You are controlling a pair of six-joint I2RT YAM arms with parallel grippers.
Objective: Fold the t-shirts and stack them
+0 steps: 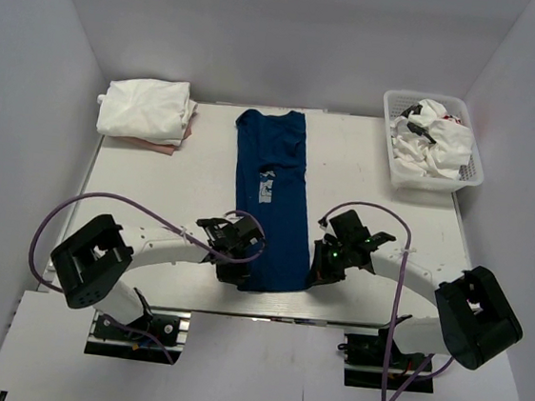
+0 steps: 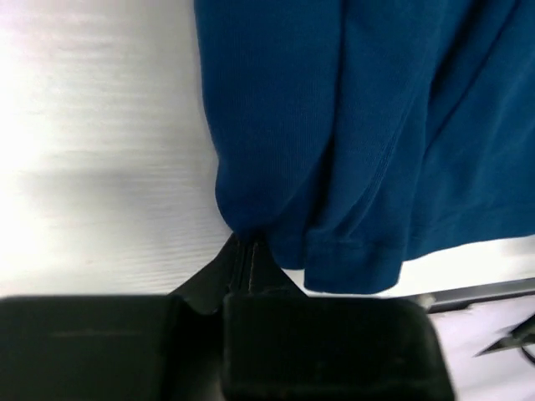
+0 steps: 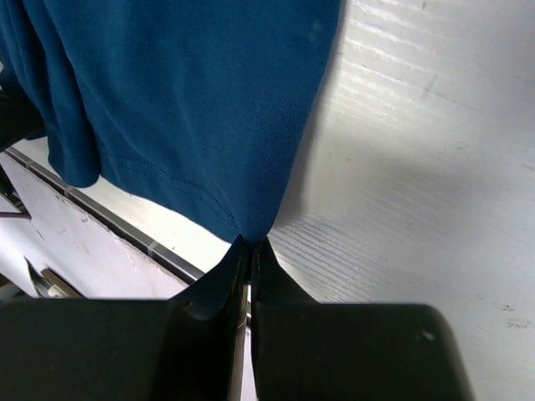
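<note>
The left gripper (image 2: 242,242) is pinched tight on the near left corner of the navy blue cotton t-shirt (image 2: 376,125). Its black fingers meet on a tuck of cloth just beside the stitched hem. The right gripper (image 3: 251,242) is clamped the same way on the near right corner, with the hem running off to its left. In both wrist views the cloth rises from the pinch in soft folds, so the near end looks slightly lifted off the white table (image 1: 152,208).

In the overhead view the navy t-shirt (image 1: 269,201) lies as a long narrow strip down the middle of the table. Its sides are already turned in, the pale square print (image 1: 265,187) faces up at mid-length, and the collar end points away from the arms. The left gripper (image 1: 231,270) and right gripper (image 1: 320,271) flank its near end.

At the far left corner sits a stack of folded white cloth (image 1: 148,109) with a pinkish edge showing beneath, most likely tees already done. At the far right, the white plastic mesh basket (image 1: 423,180) holds crumpled white t-shirts (image 1: 436,142), not yet folded.

The task appears roughly midway. The lengthwise fold of the navy shirt is made, while the crosswise fold, the move to the stack and the basket's contents are left.
</note>
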